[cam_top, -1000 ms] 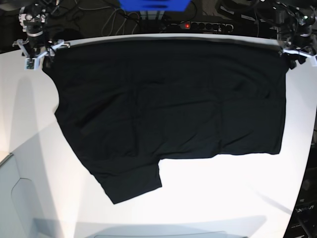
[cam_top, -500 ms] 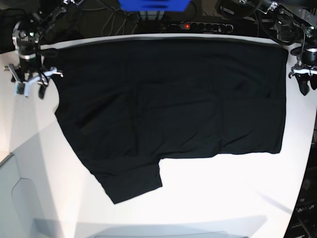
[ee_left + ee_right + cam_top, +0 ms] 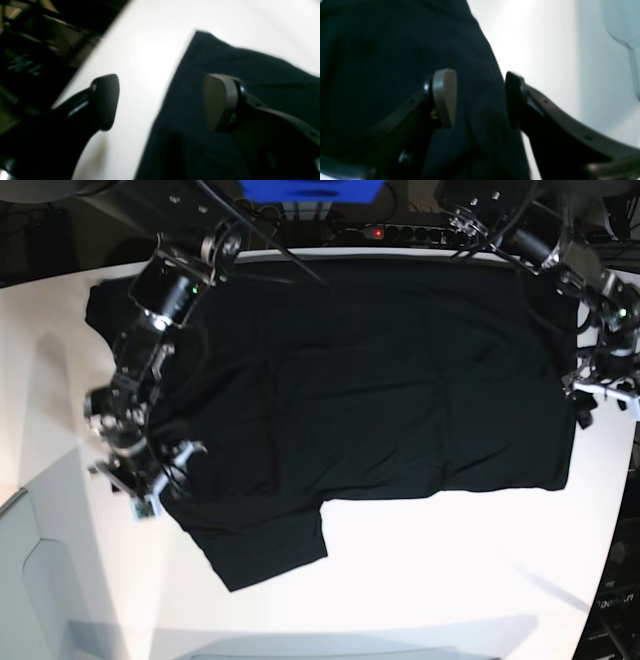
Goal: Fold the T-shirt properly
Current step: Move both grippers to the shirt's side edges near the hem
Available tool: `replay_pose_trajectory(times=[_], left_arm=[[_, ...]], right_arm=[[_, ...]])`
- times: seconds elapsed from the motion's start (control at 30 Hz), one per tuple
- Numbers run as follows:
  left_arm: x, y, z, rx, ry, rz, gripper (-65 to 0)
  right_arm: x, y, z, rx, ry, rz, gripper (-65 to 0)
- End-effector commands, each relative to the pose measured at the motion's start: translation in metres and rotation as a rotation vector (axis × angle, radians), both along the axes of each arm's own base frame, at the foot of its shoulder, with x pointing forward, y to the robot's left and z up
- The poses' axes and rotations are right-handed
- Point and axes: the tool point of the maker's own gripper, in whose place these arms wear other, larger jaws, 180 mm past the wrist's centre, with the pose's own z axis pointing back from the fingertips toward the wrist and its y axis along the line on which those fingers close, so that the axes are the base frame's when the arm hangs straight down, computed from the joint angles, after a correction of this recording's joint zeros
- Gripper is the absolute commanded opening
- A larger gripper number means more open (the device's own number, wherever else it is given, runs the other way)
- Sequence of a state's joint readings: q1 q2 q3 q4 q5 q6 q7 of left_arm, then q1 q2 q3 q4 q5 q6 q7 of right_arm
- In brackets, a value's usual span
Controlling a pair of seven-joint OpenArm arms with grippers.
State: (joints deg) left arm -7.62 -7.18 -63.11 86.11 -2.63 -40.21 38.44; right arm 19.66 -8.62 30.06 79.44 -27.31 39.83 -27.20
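Observation:
The black T-shirt (image 3: 370,380) lies spread flat on the white table (image 3: 450,580), one sleeve pointing to the front left. No print or tag shows. My right gripper (image 3: 140,485) hovers at the shirt's left edge. In the right wrist view it (image 3: 480,100) is open, with the shirt's edge (image 3: 382,50) running between its fingers. My left gripper (image 3: 598,398) is at the shirt's right edge. In the left wrist view it (image 3: 162,102) is wide open and straddles the hem of the shirt (image 3: 250,70), one finger over cloth and one over bare table (image 3: 150,50).
A power strip (image 3: 400,230) with a red light and a blue object (image 3: 310,190) sit behind the table's far edge. A pale grey panel (image 3: 30,580) lies at the front left. The table's right edge (image 3: 82,70) is close to my left gripper.
Both grippers have left the shirt's far corners and moved toward the front along its side edges. The right arm now reaches across the shirt's left part. The shirt lies as before.

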Motion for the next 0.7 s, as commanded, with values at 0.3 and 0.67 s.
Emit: replay_pose_trajectory(times=[0.3,0.67], left_arm=[[0.085,0.004,0.016,-0.008,-0.08,-0.033,-14.3],[0.124,0.015,-0.004,-0.111,-0.116,-0.06,-14.3]], right_arm=[[0.074,-0.015,-0.006,0.119,-0.039,0.005,-33.1],[0.085,-0.041,-0.026,0.161,-0.146,-0.11,-33.1]])
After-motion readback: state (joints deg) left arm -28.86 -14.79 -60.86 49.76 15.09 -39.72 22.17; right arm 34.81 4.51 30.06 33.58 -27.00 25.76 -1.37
